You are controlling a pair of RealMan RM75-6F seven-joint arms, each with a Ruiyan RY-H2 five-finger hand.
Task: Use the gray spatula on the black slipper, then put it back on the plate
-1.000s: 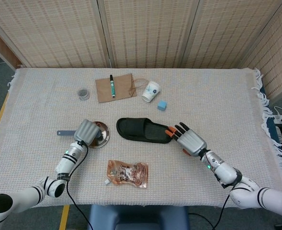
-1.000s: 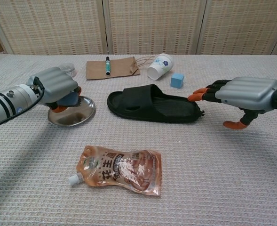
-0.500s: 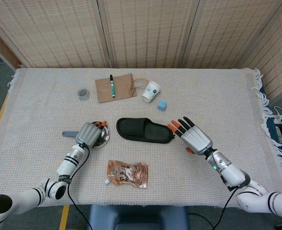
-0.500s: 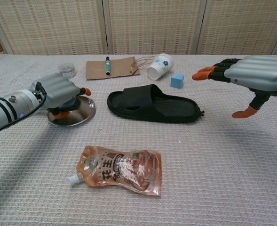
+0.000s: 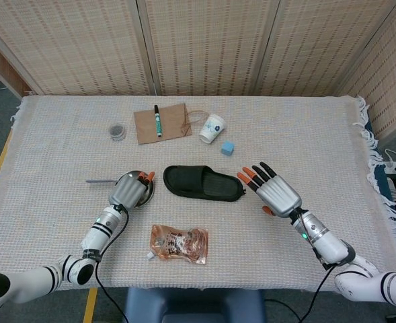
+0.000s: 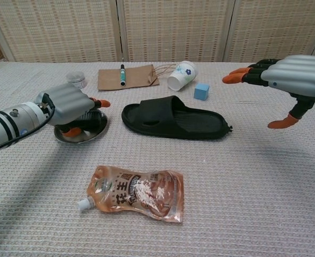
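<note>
Right hand point(image 6: 293, 80) lifted off black slipper point(image 5: 203, 183) — open, empty; left hand point(image 5: 126, 191) over plate point(image 6: 95, 127), grip unclear.

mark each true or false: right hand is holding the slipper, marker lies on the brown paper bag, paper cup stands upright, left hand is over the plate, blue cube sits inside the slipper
1. The right hand holds the black slipper: false, it hovers open, clear of the slipper.
2. The marker lies on the brown paper bag: true.
3. The paper cup stands upright: false, it lies on its side.
4. The left hand is over the plate: true.
5. The blue cube sits inside the slipper: false, it rests on the table behind it.
</note>
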